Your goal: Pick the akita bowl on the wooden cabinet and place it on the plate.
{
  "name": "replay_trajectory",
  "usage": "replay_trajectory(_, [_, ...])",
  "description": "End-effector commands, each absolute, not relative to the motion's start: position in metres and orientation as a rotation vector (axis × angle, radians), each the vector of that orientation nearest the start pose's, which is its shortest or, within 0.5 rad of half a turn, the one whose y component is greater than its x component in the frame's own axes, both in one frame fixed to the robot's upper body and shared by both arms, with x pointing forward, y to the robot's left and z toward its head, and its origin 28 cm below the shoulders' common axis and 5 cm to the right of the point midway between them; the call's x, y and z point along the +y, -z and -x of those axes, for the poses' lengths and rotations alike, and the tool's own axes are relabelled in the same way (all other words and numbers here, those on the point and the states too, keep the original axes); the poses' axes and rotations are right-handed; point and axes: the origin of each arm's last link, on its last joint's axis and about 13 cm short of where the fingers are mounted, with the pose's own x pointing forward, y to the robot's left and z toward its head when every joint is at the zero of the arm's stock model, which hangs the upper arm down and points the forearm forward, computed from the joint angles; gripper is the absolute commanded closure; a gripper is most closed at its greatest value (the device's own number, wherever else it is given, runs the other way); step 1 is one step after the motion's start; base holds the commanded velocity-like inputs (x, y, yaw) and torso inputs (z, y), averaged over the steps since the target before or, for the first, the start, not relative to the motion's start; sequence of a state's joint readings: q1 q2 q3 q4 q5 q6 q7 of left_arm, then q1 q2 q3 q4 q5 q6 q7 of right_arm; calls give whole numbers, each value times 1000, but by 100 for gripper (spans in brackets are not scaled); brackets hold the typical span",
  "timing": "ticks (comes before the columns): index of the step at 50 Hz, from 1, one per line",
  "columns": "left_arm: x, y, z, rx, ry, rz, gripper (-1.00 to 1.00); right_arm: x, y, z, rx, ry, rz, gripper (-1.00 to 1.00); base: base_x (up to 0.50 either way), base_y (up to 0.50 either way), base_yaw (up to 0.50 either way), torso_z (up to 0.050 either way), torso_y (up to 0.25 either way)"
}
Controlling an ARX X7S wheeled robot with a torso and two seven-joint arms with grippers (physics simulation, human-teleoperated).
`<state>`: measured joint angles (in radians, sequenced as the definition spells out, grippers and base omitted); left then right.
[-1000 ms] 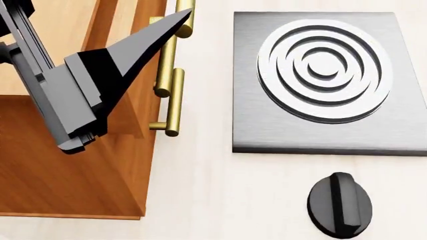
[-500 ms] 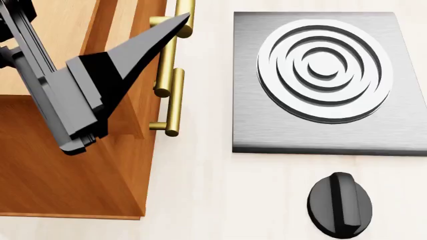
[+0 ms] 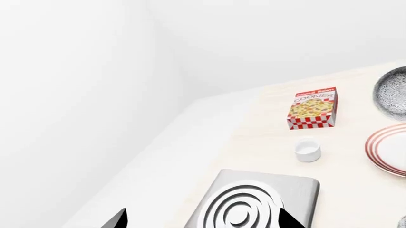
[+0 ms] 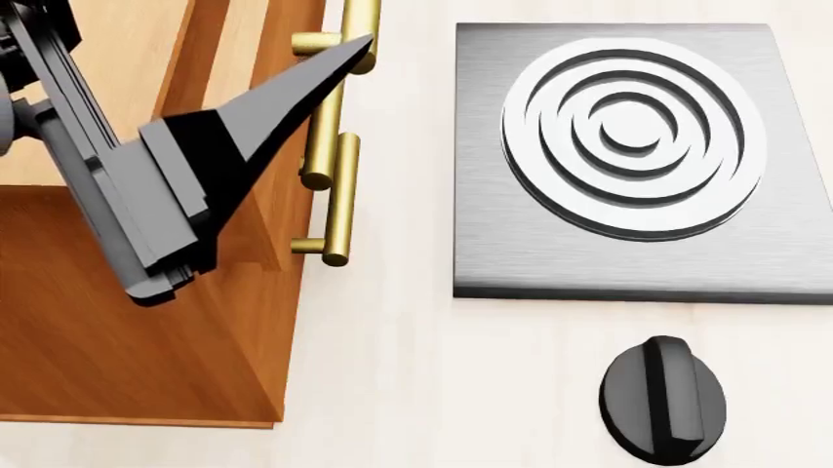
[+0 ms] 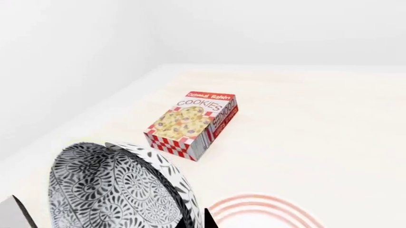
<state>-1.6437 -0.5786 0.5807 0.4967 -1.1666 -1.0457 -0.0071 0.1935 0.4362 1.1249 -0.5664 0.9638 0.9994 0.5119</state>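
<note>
Here the akita bowl (image 5: 114, 190) hangs above the plate (image 5: 266, 211).

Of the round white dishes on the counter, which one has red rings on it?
The plate, wide and flat with thin red rings at its rim. The small cup is plain white, and the bowl is patterned black and white.
</note>
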Motion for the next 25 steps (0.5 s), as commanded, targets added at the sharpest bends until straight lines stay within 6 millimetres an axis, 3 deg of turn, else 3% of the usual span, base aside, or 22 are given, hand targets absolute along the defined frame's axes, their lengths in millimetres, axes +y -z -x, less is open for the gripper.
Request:
replay_trajectory(1, [192, -394, -230, -412, 856, -581, -100, -294, -178, -140, -184, 851, -459, 100, 0, 0, 0, 0, 0])
replay_trajectory(25, [194, -393, -229, -408, 848, -581, -100, -301, -160, -147, -129, 892, -477, 100, 0, 0, 0, 0, 0])
